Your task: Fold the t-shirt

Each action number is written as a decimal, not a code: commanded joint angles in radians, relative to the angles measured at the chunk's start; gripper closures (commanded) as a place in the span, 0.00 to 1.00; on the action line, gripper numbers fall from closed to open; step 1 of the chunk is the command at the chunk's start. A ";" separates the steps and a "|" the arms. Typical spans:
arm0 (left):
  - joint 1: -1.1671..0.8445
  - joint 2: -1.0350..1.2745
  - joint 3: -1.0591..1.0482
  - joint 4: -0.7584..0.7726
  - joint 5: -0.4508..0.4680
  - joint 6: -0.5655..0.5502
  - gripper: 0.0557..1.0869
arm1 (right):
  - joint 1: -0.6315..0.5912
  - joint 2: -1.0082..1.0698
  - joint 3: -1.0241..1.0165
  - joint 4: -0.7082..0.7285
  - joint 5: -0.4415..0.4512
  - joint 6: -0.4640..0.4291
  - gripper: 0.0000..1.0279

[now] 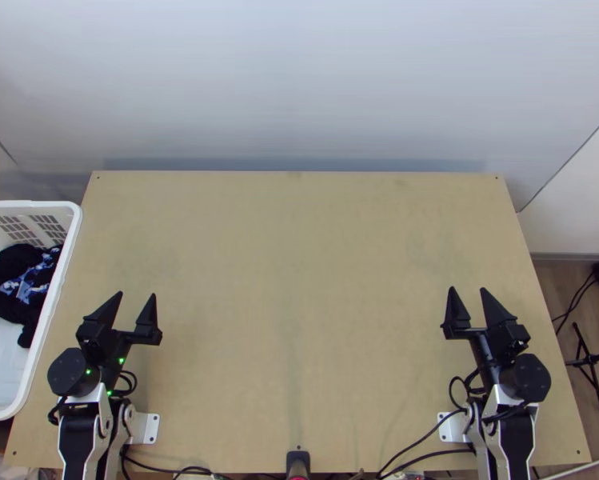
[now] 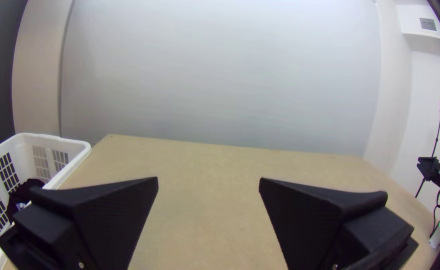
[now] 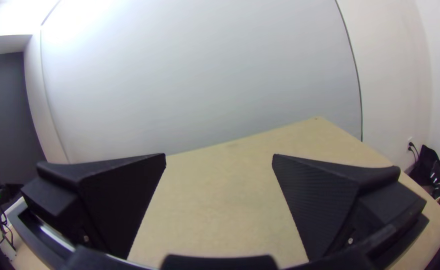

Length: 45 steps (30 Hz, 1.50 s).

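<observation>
A bunched black cloth with blue and white patches lies in the white basket at the table's left; whether it is the t-shirt I cannot tell. In the top view my left gripper stands open over the table's left side, to the right of the basket. My right gripper is open near the table's right side, far from the cloth. The left wrist view has the left gripper with its two fingers wide apart, and part of the dark cloth beyond. Nothing is between the fingers of the right gripper in its wrist view.
The white basket stands against the table's left edge. Bare wood of the table stretches between the arms. Black cables run along the near edge, where a small dark device stands mid-way. A black stand is at the right.
</observation>
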 commanded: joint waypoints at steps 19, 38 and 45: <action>0.000 0.000 0.000 0.000 0.000 0.000 0.05 | 0.000 0.000 0.001 0.000 0.000 0.000 0.04; -0.017 0.000 0.000 0.000 0.002 -0.207 0.05 | 0.000 0.000 0.000 0.000 0.000 0.000 0.04; -0.006 0.000 0.000 0.000 -0.005 -0.219 0.05 | 0.000 0.000 0.001 0.000 0.000 0.000 0.04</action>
